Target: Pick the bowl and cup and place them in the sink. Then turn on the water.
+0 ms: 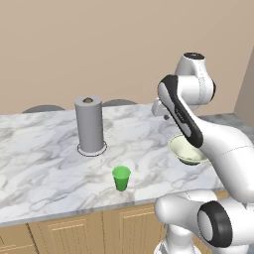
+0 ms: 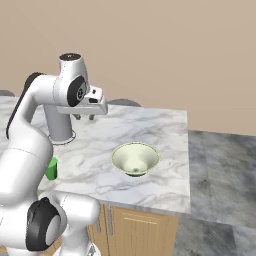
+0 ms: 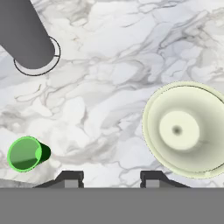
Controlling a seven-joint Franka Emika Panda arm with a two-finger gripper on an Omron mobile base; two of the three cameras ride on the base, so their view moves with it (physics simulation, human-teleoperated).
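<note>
**Arm hangs over the counter, bowl and cup both waiting**

The gripper (image 2: 84, 117) hovers well above the marble counter (image 1: 44, 144), pointing straight down, its fingers partly open with only bare stone showing between them; it holds nothing. The bowl (image 2: 135, 158) sits upright near the counter's right-hand end, off to one side of the hand and not beneath it. The cup (image 1: 121, 178) stands upright close to the front edge, well apart from the bowl, with a tall grey cylinder (image 1: 90, 124) on a round base behind it.

The bowl looks stiff and glossy, so I would expect it to be slippery and liable to chip if dropped. It is much too wide to span; the rim is the sensible place to pinch, one finger inside and one outside. The cup (image 3: 26, 153) looks light and easy to tip; its tapered wall should fit between the fingers, taken from above, though they may need to spread further first.

Neither is yet in a sink.
</note>
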